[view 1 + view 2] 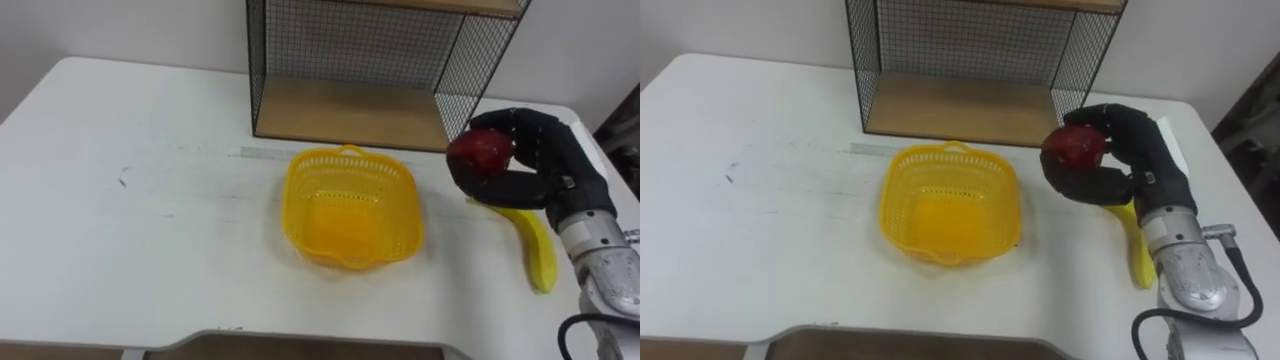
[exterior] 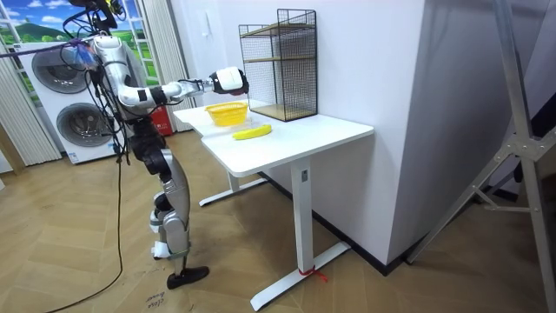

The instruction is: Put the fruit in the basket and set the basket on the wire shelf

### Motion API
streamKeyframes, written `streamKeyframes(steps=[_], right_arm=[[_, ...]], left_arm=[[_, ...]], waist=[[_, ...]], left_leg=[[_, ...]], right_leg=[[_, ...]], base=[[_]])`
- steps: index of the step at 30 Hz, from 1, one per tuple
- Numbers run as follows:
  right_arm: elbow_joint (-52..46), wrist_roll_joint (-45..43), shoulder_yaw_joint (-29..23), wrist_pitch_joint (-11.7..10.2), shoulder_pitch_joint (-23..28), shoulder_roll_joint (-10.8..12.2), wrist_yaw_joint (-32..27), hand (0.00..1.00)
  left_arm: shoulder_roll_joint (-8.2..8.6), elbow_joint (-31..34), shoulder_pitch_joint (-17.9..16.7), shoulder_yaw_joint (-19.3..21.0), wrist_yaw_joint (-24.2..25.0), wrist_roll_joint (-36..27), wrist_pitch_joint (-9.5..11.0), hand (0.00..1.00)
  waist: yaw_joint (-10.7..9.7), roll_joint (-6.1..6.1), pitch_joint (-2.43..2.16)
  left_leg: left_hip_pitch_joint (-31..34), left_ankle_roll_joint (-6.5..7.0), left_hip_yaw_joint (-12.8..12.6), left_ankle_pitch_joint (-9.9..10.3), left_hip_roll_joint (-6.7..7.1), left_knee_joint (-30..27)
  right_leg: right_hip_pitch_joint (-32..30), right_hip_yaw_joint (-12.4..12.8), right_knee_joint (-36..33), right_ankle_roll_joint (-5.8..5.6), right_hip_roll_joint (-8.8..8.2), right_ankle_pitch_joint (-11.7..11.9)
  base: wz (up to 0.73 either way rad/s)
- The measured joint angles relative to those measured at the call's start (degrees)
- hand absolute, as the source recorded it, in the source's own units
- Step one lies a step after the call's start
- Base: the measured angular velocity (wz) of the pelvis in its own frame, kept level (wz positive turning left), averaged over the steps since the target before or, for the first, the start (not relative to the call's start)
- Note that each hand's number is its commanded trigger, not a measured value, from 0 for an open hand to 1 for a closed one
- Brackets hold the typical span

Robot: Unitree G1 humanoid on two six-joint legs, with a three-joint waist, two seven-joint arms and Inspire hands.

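1. Red apple (image 1: 480,152): held clear of the tabletop, to the right of the yellow plastic basket (image 1: 300,200) and higher than its rim. It is not over the basket's opening.
2. Right hand (image 1: 560,165): fingers and thumb are curled round the apple in a closed grasp. The forearm enters from the lower right.
3. Banana (image 1: 540,255): lies flat on the white table (image 1: 150,200), right of the basket and beneath the right hand. The hand hides its far end, and no finger appears to touch it.
4. Basket: stands upright on the table, open side up, with nothing inside. Its rim is near the apple but apart from it.
5. Wire shelf (image 1: 350,45): stands on the table just behind the basket. Its lower wooden board (image 1: 350,115) faces the basket's rear rim, with a narrow strip of table between them.
6. Stance (room view): the robot stands upright at the long front side of the table, the basket before it and the right arm stretched out over the tabletop.
7. Progress (judgement): early stage. One fruit is lifted and none is in the basket.
   - The apple has to go leftward over the opening and be let go.
   - The banana has to be picked up and put in.
   - The loaded basket then has to be set on the shelf board behind it.
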State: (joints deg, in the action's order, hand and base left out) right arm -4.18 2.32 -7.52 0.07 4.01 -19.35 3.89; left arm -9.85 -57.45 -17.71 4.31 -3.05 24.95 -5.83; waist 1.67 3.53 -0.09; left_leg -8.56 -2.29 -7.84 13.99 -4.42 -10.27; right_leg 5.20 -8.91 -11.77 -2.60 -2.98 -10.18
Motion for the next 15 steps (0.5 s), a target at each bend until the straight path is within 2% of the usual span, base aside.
streamKeyframes(steps=[7, 15], right_arm=[[-3.6, -1.5, 0.9, 0.0, 0.0, 0.0, 0.2, 1.0], [-5.6, -4.4, 4.7, 0.0, 0.0, 1.3, 5.5, 1.0]], left_arm=[[0.0, -0.7, 0.6, -0.3, 0.0, 0.0, 0.2, 0.0], [0.16, -1.8, 1.2, -1.1, 0.0, 0.0, 0.4, 0.0]], waist=[[0.4, 0.1, 0.18], [0.9, 0.24, 0.14]], left_leg=[[0.5, 0.0, 0.3, 0.0, -0.01, 0.0], [1.0, 0.0, 0.3, 0.0, 0.0, -0.4]], right_leg=[[-0.3, -0.3, 0.1, 0.0, 0.01, 0.0], [-0.7, -0.1, 0.1, 0.0, 0.01, 0.0]], base=[[0.02], [0.0]])
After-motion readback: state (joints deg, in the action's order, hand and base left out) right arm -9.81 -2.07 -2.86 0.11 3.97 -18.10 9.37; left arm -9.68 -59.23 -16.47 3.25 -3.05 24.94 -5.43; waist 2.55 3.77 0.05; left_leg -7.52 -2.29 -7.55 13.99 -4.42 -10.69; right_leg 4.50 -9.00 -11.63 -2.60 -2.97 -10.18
